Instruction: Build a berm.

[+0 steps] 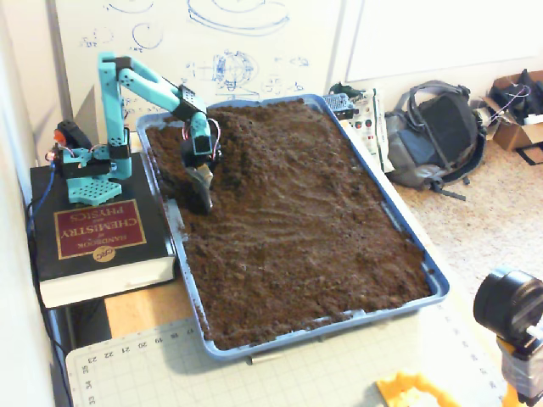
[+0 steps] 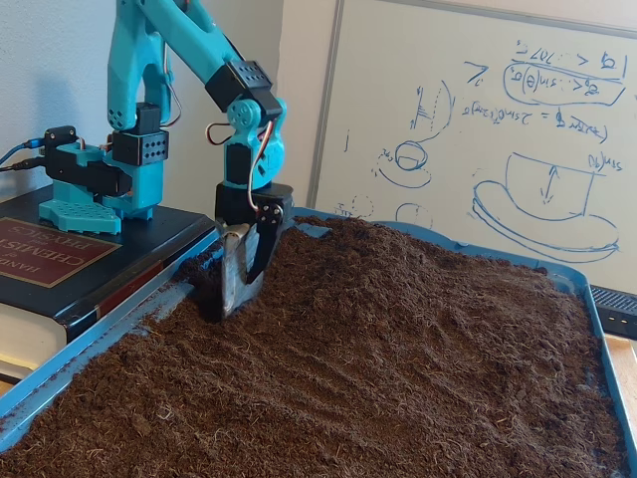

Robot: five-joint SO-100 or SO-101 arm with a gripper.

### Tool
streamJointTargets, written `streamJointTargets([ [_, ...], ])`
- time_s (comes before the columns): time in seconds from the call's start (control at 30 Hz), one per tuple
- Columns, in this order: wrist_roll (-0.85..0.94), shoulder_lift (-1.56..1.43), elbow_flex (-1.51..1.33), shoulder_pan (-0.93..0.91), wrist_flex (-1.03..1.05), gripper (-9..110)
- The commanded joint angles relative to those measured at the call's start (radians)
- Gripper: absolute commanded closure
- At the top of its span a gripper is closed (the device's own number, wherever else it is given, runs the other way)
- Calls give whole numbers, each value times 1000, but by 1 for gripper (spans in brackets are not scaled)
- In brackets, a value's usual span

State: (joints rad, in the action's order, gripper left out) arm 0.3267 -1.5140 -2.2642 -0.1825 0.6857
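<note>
A berm (image 1: 248, 140) of dark brown crumbly soil rises in the far left part of the blue tray (image 1: 438, 283); in the low fixed view the berm (image 2: 333, 261) slopes up just right of the arm. The teal arm's gripper (image 1: 201, 193) points down with its tips dug into the soil at the mound's left foot. One finger is a flat metal blade (image 2: 231, 274), and the black finger (image 2: 265, 239) meets it at the tip. The gripper (image 2: 239, 291) looks shut with nothing held but soil around it.
The arm's base stands on a thick black book (image 1: 93, 231) left of the tray. Flat rippled soil (image 1: 297, 254) fills the rest of the tray. A backpack (image 1: 437, 131) lies to the right, a cutting mat (image 1: 127, 366) and a camera (image 1: 509, 307) in front.
</note>
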Motion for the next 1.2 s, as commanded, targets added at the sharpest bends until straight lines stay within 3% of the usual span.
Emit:
streamJointTargets([
  [0.0,6,32,121,-31,-11,101],
  [1.17,-11,198,469,-34,-9,101],
])
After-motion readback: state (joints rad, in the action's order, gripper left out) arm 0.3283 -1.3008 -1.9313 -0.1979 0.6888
